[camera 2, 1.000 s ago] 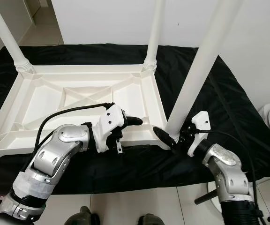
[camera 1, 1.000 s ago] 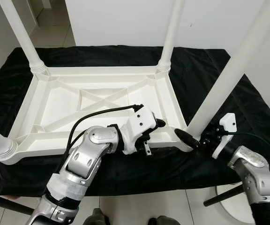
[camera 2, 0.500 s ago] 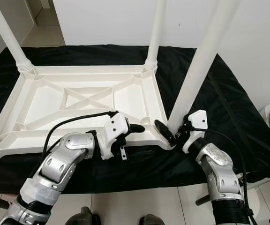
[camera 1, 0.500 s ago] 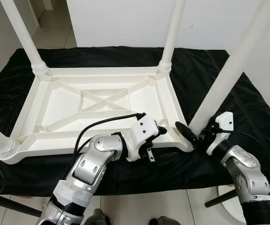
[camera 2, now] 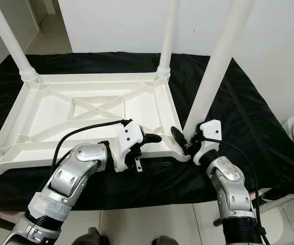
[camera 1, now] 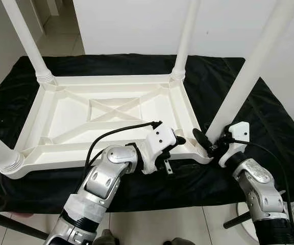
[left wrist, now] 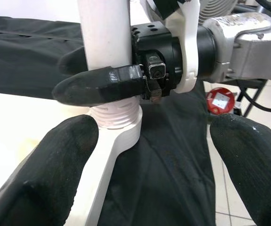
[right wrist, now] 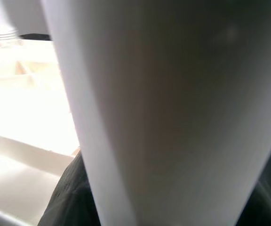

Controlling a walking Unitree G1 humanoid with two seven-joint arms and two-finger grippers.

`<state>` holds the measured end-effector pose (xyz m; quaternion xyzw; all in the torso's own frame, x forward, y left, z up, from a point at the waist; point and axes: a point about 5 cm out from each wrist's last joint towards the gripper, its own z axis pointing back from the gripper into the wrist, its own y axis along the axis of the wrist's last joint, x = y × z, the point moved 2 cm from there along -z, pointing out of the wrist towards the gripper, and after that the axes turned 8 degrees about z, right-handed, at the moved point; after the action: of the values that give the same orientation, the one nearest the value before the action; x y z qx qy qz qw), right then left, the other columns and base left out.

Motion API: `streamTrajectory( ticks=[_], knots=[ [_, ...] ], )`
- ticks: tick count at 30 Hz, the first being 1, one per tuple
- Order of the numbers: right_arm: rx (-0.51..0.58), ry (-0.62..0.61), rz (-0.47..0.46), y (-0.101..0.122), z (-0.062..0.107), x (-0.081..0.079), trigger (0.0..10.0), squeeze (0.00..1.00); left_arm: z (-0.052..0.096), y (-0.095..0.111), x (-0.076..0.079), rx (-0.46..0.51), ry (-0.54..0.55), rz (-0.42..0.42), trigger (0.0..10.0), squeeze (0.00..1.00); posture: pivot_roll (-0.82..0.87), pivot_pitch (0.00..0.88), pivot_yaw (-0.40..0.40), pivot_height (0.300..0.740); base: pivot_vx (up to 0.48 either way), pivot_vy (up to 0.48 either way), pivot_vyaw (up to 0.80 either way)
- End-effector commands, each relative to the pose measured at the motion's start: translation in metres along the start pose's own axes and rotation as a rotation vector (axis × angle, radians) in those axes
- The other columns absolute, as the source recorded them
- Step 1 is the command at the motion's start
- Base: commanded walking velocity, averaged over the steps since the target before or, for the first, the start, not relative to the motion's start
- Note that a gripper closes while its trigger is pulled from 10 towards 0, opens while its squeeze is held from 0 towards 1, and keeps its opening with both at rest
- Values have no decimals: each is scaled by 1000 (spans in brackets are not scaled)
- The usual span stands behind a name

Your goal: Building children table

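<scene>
Lying upside down across the middle of the frame, the white plastic children table (camera 1: 111, 109) rests on a black cloth (camera 1: 269, 117) that covers the tabletop beneath it, its ribbed underside with an X-shaped brace facing up. That pose makes sense for assembly: the leg sockets at the corners point upward, so legs can be pushed or screwed in from above. Four round white legs stand in those corners, two at the upper edge of the frame, one at the far left, and the near-right leg (camera 1: 249, 66) rising steeply through the upper right.

At the base of that leg, lower right of centre, the right gripper (camera 1: 208, 143) has its jaws closed around the shaft just above the ridged collar; the left wrist view shows one black finger (left wrist: 98, 84) pressed against the white tube. This grip looks meant for seating or twisting the leg into its socket, though how firmly it already sits cannot be judged.

Just left of it, the left gripper (camera 1: 175, 140) hovers at the table's near rim with jaws spread wide, holding nothing, probably ready to steady the frame while the leg is worked.
</scene>
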<state>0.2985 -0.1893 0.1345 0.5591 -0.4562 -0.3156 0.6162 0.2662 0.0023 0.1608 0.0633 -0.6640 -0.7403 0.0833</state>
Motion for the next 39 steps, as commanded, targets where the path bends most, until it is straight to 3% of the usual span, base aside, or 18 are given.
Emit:
streamTrajectory(
  ticks=[1,7,10,11,12,20,24,25,26,27,35,39],
  knots=[
    [-54,-37,-17,-10,2,4,10000,0,1,2,-15,17,173,-10,10000,0,-39,0,0,740,0,0,0],
    [-88,-312,-56,-9,2,0,10000,0,1,5,-24,36,222,-14,10000,0,-38,0,0,740,0,0,0],
    [-93,-369,-70,-9,2,-2,10000,0,1,6,-25,40,228,-15,10000,0,-39,0,3,740,0,0,0],
    [-101,-448,-91,-9,2,-4,10000,0,1,7,-26,43,230,-15,10000,0,-42,0,3,740,0,0,0],
    [-130,-614,-118,-11,3,-9,10000,0,1,7,-27,44,232,-19,10000,0,-43,0,2,740,0,0,0],
    [-149,-742,-163,-9,2,-20,10000,0,1,8,-30,50,241,-15,10000,0,-39,0,-5,740,0,0,0],
    [-107,-666,-198,-2,-9,-33,10000,0,3,8,-31,56,242,-6,10000,0,-34,0,-5,740,0,0,0],
    [-75,-641,-194,3,-9,-31,10000,71,4,8,-32,54,244,-10,10000,0,-25,0,-6,740,0,0,0],
    [-58,-633,-189,6,-9,-30,10000,796,5,7,-32,52,246,-14,10000,0,-25,0,-6,740,0,0,0],
    [-37,-625,-181,10,-8,-28,10000,1000,6,7,-33,52,249,-17,10000,0,-21,0,-8,740,0,0,0],
    [4,-581,-148,18,-3,-26,10000,1000,7,8,-35,50,256,-19,10000,0,-22,0,-12,740,0,0,0],
    [-6,-493,-103,15,6,-22,10000,1000,6,8,-34,51,253,-20,10000,0,-26,0,-16,740,0,0,0]
  ],
)
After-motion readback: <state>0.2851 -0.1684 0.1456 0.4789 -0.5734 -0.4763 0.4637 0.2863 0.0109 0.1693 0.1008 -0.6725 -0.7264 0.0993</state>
